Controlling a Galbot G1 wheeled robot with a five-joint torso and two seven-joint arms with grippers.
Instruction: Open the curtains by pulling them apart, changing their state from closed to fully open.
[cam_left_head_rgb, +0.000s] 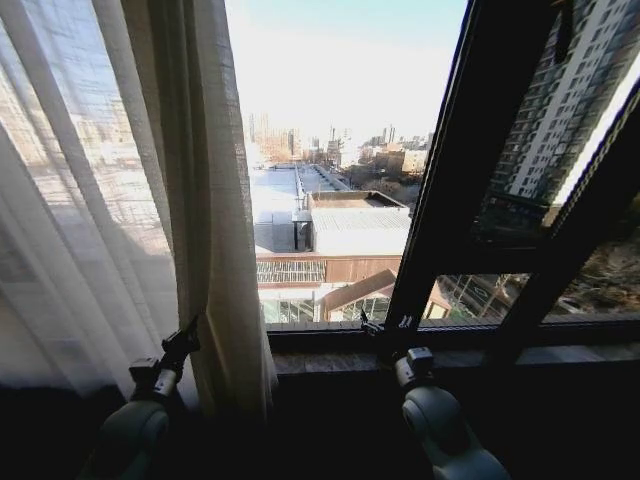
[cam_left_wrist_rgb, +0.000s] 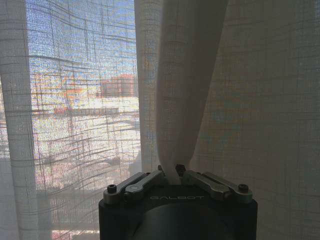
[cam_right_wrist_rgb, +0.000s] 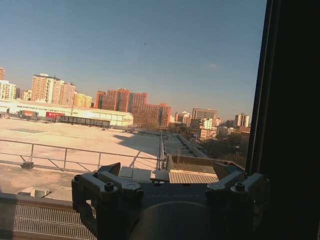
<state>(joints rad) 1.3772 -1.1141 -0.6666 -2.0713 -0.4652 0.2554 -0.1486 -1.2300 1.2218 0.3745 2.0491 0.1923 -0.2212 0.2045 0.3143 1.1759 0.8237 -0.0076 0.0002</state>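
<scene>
The curtains (cam_left_head_rgb: 120, 200) hang vertically, pleats running top to bottom, gathered at the window's left. The left gripper (cam_left_wrist_rgb: 174, 169) has its fingers clamped on a fold. The right gripper (cam_right_wrist_rgb: 165, 175), fingers apart, faces bare glass beside the frame (cam_left_head_rgb: 450, 170).

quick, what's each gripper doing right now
Left gripper: shut on a fold of the curtain, low at the panel's edge.
Right gripper: open, holding nothing, up at the window by the dark frame bar.
</scene>
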